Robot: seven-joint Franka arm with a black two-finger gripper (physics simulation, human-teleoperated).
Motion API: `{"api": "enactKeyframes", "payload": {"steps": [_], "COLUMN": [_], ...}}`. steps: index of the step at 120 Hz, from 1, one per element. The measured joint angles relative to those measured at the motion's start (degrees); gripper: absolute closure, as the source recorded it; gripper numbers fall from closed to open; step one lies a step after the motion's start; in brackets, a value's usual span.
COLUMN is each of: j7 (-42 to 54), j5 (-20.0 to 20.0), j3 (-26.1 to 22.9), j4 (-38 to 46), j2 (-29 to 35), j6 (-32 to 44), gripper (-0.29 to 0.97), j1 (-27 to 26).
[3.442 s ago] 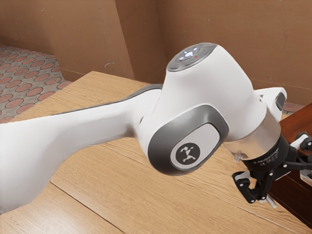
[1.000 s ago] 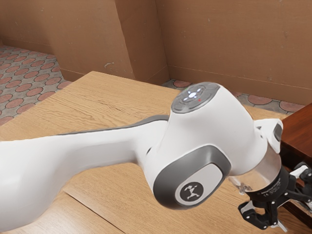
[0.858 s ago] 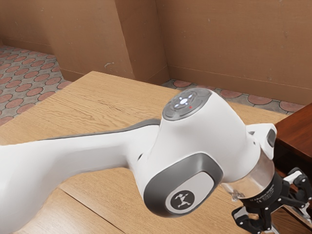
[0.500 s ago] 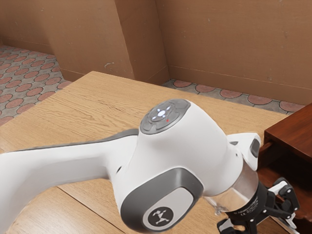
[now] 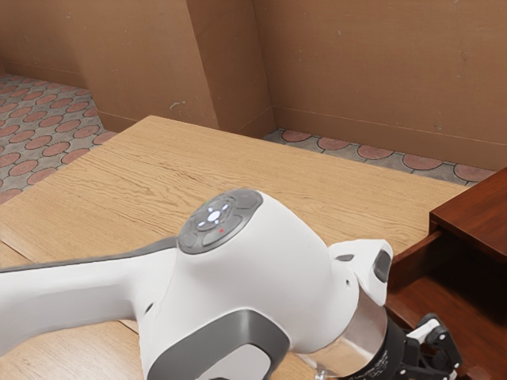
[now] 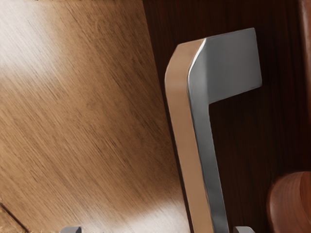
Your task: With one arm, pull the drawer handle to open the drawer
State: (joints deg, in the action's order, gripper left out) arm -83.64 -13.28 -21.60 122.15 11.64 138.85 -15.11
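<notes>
- Floor tiles [image 5: 40, 111] in red and grey fill the exterior view's far left, below a plain brown wall [image 5: 380, 63].
- A pale wooden table [image 5: 158, 182] spreads across the middle.
- The white robot arm [image 5: 238, 301] comes in from the exterior view's left and reaches low over the table toward the right, which keeps its hand level with the drawer front.
- The black gripper [image 5: 428, 358] sits at the arm's end, low at the exterior view's right and close against the furniture.
- In the wrist view, the brushed-metal drawer handle [image 6: 197, 145] runs between the two fingertips [image 6: 72, 228].
- The jaws stand spread, not clenched. The bar lies close to one fingertip and well apart from the other, so it looks hooked for a pull rather than pinched.
- The handle is mounted on the dark drawer front [image 6: 272, 121].
- The dark wooden drawer [image 5: 444, 297] is at the exterior view's right and juts partly out from under the cabinet top [image 5: 479, 210]. Its interior is exposed, so the opening appears well along.
</notes>
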Motion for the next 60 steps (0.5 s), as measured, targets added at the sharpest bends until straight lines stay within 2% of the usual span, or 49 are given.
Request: {"api": "enactKeyframes", "payload": {"steps": [60], "j7": [-0.8], "j5": [-1.3], "j3": [0.1], "j4": [5.1], "j2": [5.1], "j6": [0.3], "gripper": [0.32], "j1": [0.1]}}
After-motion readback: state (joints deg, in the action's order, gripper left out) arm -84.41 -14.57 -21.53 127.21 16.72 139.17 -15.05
